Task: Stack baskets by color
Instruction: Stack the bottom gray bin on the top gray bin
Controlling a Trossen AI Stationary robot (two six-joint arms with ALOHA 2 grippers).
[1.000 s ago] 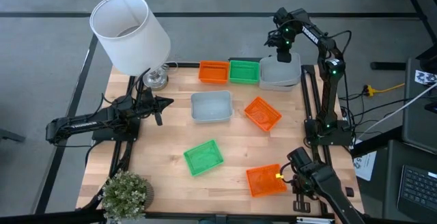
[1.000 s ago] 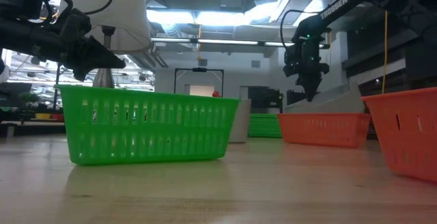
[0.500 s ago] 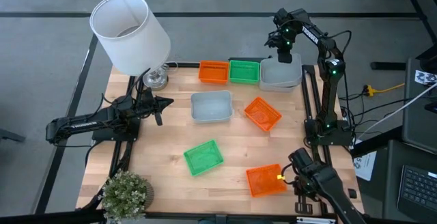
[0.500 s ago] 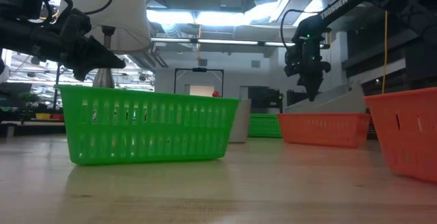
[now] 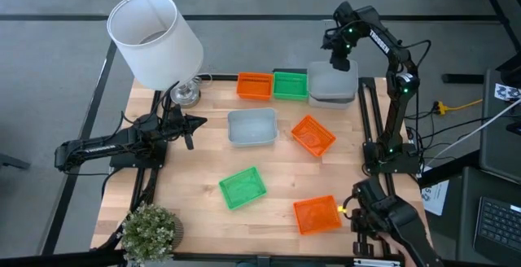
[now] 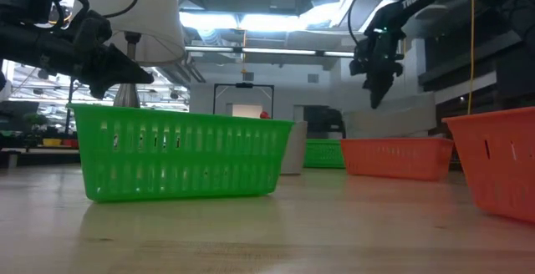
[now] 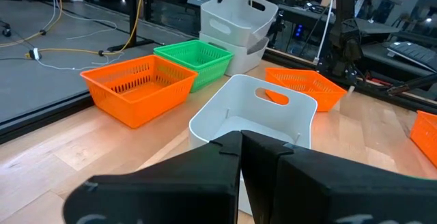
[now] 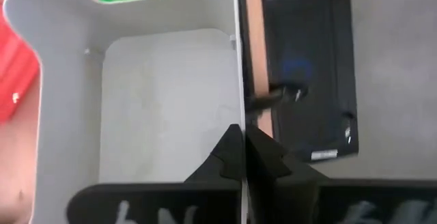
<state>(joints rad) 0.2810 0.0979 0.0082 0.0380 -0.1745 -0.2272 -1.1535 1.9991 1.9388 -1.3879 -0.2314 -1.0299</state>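
Observation:
My right gripper points down at the table's far right, shut on a grey-white basket. That basket sits tilted in a second grey-white basket. Beside them stand a green basket and an orange basket. A third grey-white basket, an orange basket, a green basket and an orange basket lie loose on the wood. My left gripper waits shut and level at the left, touching nothing. My right gripper pinches the upper grey-white basket's far long wall at its rim, one finger inside the basket and one outside. The fingers come from above, pointing down. The basket is tilted, its lower part still in the basket beneath.
A white lampshade on its lamp stands at the far left corner and a small potted plant at the near left corner. Bare wood shows between the loose baskets at the table's middle.
My right gripper has risen and drawn toward the table's far edge, and the grey-white basket it holds has come up with it, by its far wall.

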